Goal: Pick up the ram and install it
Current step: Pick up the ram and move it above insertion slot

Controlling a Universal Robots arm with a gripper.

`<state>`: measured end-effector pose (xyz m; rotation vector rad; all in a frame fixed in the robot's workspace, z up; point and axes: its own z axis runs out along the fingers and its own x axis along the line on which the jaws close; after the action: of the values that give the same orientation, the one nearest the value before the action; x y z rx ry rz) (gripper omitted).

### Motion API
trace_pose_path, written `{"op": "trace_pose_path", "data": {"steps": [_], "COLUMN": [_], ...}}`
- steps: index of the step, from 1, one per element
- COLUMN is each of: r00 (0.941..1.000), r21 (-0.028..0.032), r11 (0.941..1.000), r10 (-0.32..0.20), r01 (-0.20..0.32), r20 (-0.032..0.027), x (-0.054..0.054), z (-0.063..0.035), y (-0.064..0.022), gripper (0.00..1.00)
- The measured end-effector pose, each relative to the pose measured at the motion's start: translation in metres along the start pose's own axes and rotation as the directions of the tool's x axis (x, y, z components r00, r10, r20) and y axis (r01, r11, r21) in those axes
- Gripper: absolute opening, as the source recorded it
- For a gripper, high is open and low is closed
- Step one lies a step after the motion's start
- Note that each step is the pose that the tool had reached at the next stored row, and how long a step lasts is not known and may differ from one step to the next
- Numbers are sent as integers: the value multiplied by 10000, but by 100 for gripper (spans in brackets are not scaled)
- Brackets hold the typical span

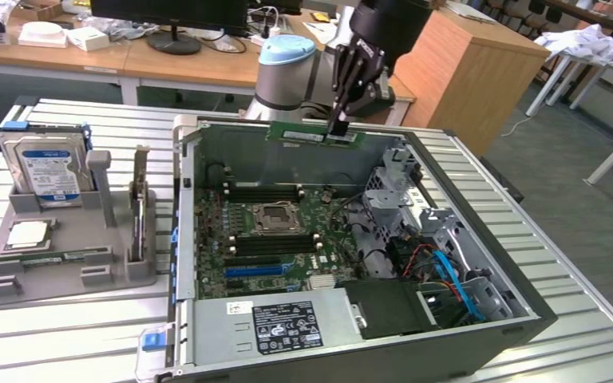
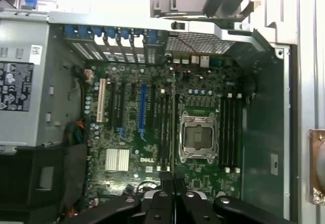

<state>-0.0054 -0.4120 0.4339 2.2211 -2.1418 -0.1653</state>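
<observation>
Nearest to you, at the front end of the computer case (image 1: 186, 263), sits the grey power supply (image 1: 274, 323) with its black label. Just behind it, flat on the case floor, lies the green motherboard (image 1: 274, 255). The square processor socket (image 1: 274, 214) is at its middle, with black memory slots (image 1: 274, 242) on either side of the socket. Blue cables (image 1: 450, 275) run through the case's side on the exterior view's right.

Outside the case, on the exterior view's left, a grey holder (image 1: 67, 275) rests on the slatted table (image 1: 73, 343). It carries a silver processor chip (image 1: 28, 233) and, standing upright at its far end, a hard drive (image 1: 45, 163) with a blue label. What looks like a second green stick (image 1: 60, 257) lies flat in the holder.

Further back, over the case's far wall, you have the gripper (image 1: 338, 134) pointing down, its fingers pinched onto the ram (image 1: 298, 134). It grips the ram near one end and holds it level, well above the motherboard and touching no slot. From the wrist view the ram shows edge-on, hanging over the board beside the socket.

Beyond the case stands the arm's base (image 1: 285, 68), and behind that a desk with a monitor (image 1: 168, 20).
</observation>
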Motion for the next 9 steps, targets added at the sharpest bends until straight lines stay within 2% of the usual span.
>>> {"op": "trace_pose_path", "data": {"steps": [3, 5, 6, 7, 8, 9], "r00": [10000, 9999, 9999, 9998, 9995, 9992], "r21": [-1, -4, -4, -1, 40, 117], "r11": [10000, 10000, 10000, 10000, 10000, 9999], "r10": [5, 12, 16, 25, 34, 42], "r01": [-5, -12, -17, -25, -32, -38], "r20": [-41, -101, -146, -218, -313, -393], "x": [-133, -225, -269, -310, -339, -363], "z": [22, 44, 56, 64, 69, 72], "y": [-22, -35, -39, -41, -42, -42], "gripper": [12, 12, 12, 12, 12, 12]}}
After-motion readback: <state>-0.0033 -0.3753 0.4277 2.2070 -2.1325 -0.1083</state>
